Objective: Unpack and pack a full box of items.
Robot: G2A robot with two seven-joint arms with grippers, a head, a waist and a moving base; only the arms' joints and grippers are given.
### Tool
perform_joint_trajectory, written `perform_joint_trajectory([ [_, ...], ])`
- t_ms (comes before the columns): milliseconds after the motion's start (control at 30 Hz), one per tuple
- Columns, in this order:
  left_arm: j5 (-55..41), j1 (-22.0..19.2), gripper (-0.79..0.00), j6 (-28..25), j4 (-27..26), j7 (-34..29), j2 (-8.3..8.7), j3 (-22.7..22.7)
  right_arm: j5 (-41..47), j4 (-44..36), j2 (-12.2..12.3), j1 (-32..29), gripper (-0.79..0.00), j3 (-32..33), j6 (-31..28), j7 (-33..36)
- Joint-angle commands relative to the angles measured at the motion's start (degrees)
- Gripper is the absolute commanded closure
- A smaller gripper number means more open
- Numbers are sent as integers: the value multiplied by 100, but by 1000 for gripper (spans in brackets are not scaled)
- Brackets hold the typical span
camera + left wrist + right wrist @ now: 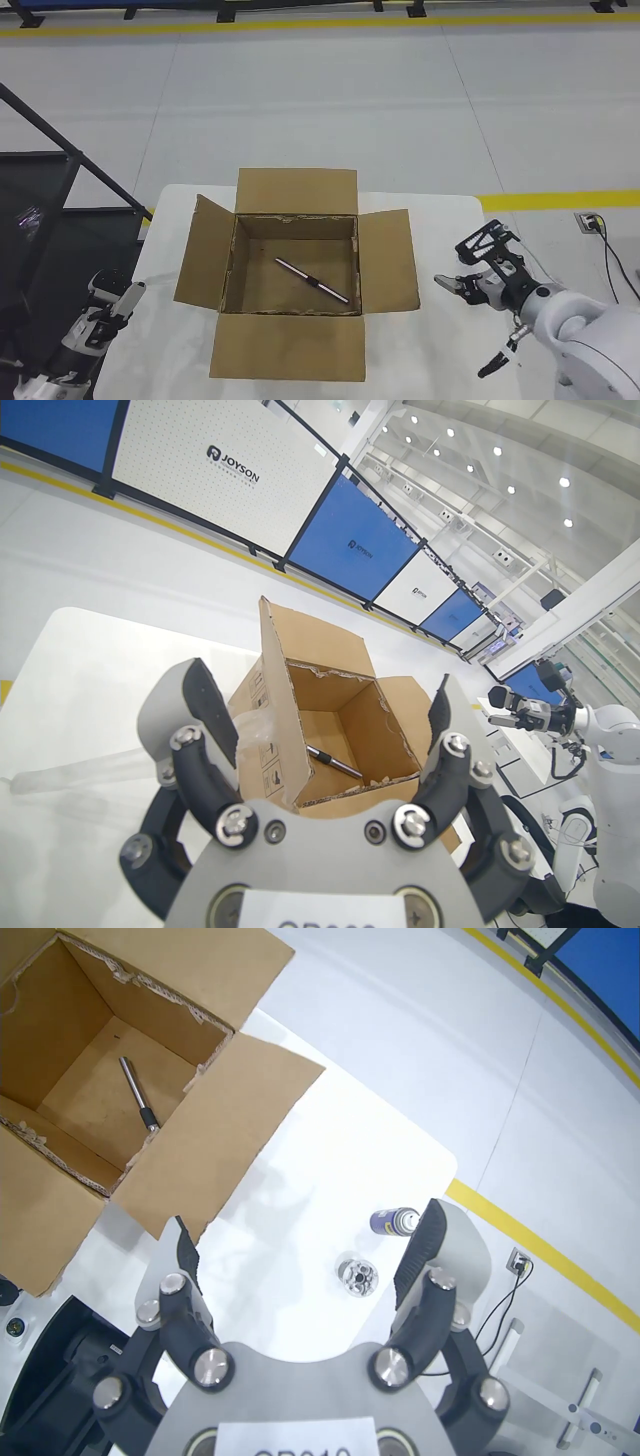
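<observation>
We've got a white table [430,345] with rounded corners sitting on a pale grey floor [300,100]. A yellow line [560,200] runs across the floor just off the table's far right corner, with a floor socket [587,221] beside it, and a second yellow stripe [300,24] lies way further back. Off the table's left edge, a black pole [50,128] slants over some dark netting [90,250]. Along the back, blue panels [350,545] and white panels [200,460] alternate like a fence.

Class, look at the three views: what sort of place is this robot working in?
Probably a large industrial hall or robotics test floor: yellow floor lines, a row of blue and white partition panels, and a high ceiling with spotlights.
</observation>
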Motion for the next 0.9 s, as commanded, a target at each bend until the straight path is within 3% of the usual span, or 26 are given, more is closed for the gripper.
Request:
perform_joint_trajectory([
  [0,0,0,-785,0,0,0,0,0,-4,7,-2,13,-785,-8,-2,-5],
  [300,0,0,-785,0,0,0,0,0,-33,12,1,-3,-785,-5,3,-31],
  [433,0,0,-785,0,0,0,0,0,-750,123,58,-272,-785,61,-9,-313],
  [667,0,0,-785,0,0,0,0,0,-1170,1127,176,-693,-785,502,-287,-575],
  [867,0,0,-785,0,0,0,0,0,-950,2203,246,-544,-785,692,-174,-892],
])
